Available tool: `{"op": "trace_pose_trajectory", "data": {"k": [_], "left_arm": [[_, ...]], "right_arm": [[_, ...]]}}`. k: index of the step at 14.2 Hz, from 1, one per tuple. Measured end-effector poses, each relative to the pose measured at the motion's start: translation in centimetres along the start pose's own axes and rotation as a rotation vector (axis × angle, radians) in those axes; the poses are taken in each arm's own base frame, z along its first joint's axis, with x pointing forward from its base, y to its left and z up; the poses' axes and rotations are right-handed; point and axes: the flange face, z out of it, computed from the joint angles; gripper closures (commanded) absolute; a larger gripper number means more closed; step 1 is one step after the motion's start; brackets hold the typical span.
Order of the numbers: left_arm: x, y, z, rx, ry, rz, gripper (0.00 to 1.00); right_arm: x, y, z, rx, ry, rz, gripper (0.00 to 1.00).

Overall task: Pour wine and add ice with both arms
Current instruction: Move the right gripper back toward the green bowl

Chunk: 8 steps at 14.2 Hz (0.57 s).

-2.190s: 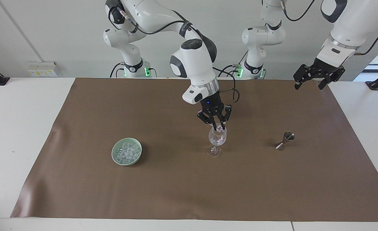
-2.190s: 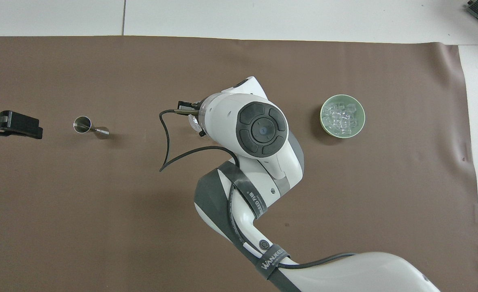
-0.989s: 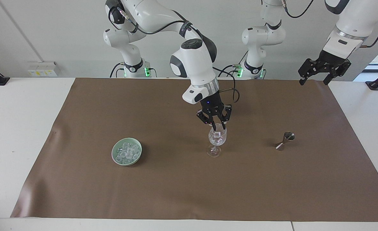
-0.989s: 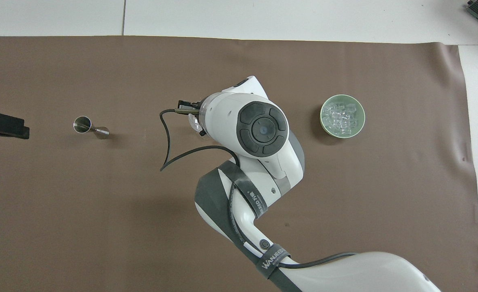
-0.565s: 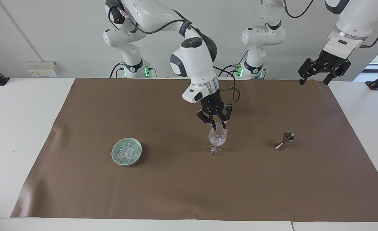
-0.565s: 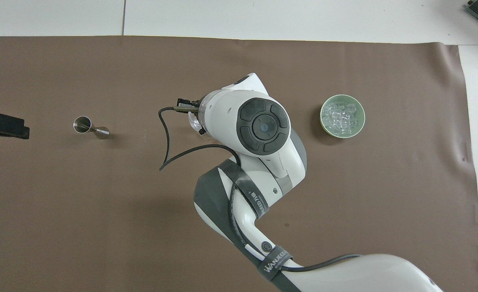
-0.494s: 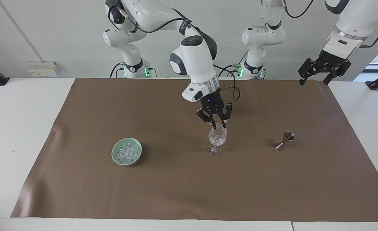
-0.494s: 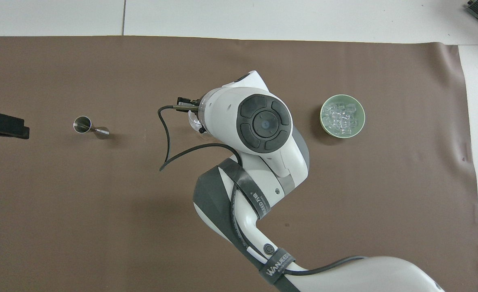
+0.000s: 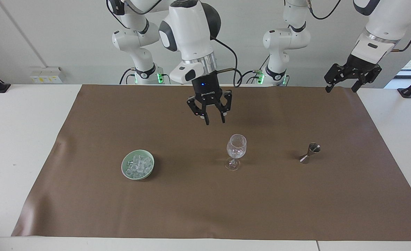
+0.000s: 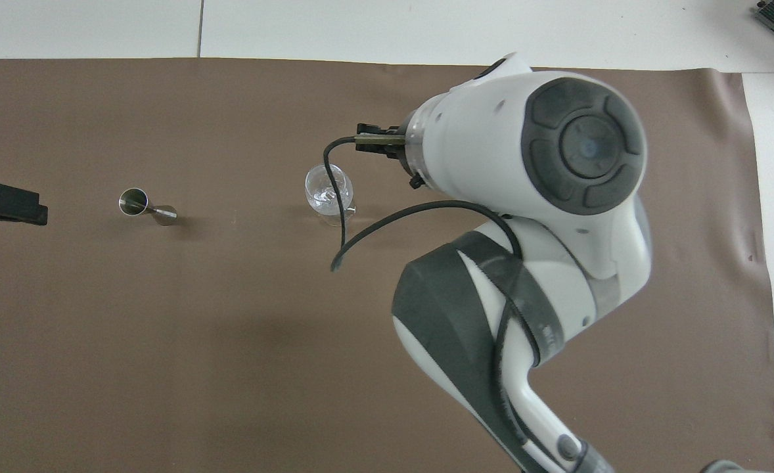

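The stemmed glass [image 9: 236,151] stands upright on the brown mat [image 9: 191,209] of the counter, with some ice inside it. More ice [image 9: 137,165] lies heaped in the green bowl [image 9: 125,171], toward the right arm's end from the glass. The right gripper [image 9: 214,121] hangs over the mat near the glass, fingers apart, holding nothing. The left gripper [image 9: 341,89] waits open and empty, raised over the mat's edge at the left arm's end. A metal jigger [image 9: 309,153] stands toward that end from the glass.

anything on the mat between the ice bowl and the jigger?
The stemmed glass stands between the green bowl of ice and the jigger; otherwise bare brown mat. Facing view shows it; the right arm hides the bowl overhead.
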Motion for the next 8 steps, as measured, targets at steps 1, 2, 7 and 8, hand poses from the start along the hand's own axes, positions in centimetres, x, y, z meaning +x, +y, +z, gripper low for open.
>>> {"op": "trace_pose_trajectory", "data": {"k": [1,2,7,8], "left_arm": [[0.0,0.0,0.0,0.0,0.0,0.0,0.0],[0.0,0.0,0.0,0.0,0.0,0.0,0.0],[0.0,0.0,0.0,0.0,0.0,0.0,0.0],[0.0,0.0,0.0,0.0,0.0,0.0,0.0]], "right_arm": [[0.8,2.8,-0.9,-0.036,-0.03,-0.022,0.16],[1.4,5.6,-1.8,-0.068,-0.06,-0.041,0.1],[2.5,18.2,-6.2,-0.159,-0.185,-0.108,0.0],[2.5,19.9,-6.7,-0.166,-0.205,-0.127,0.0]]}}
